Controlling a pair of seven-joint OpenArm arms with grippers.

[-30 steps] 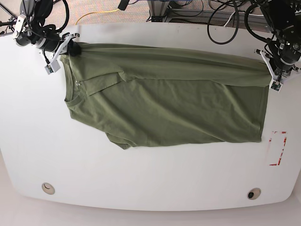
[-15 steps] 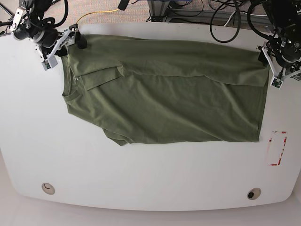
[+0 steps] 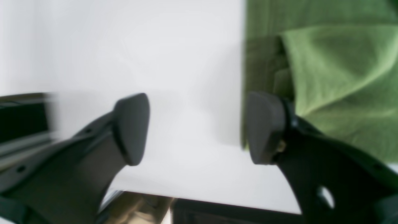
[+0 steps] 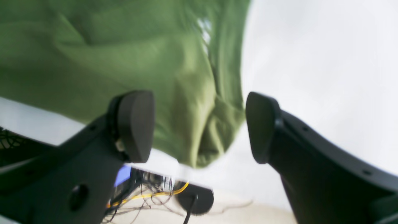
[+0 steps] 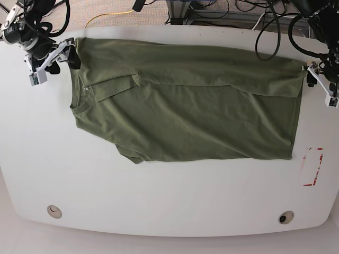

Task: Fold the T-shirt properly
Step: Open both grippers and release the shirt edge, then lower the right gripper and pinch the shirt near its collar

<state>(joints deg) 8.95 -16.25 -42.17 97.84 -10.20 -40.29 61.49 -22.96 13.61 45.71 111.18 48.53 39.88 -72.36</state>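
The olive-green T-shirt (image 5: 185, 106) lies flat on the white table (image 5: 159, 196), collar to the left, with its far long edge folded over in a band. My right gripper (image 5: 53, 63) stands open just off the shirt's far left corner. In the right wrist view, the right gripper (image 4: 199, 126) hovers with a bunched cloth corner (image 4: 192, 93) beneath its spread jaws, gripping nothing. My left gripper (image 5: 321, 87) is open beside the far right corner. In the left wrist view, the left gripper (image 3: 197, 127) has bare table between its jaws and the shirt (image 3: 335, 77) beside its right finger.
A red-marked white label (image 5: 312, 166) lies near the table's right edge. Two round holes (image 5: 54, 211) (image 5: 286, 217) sit near the front edge. Cables (image 5: 249, 16) and frame parts crowd the space behind the far edge.
Both grippers went from shut on the shirt's far corners to open, letting the cloth go, and drew outward off the shirt. The folded band now lies flat on the table.
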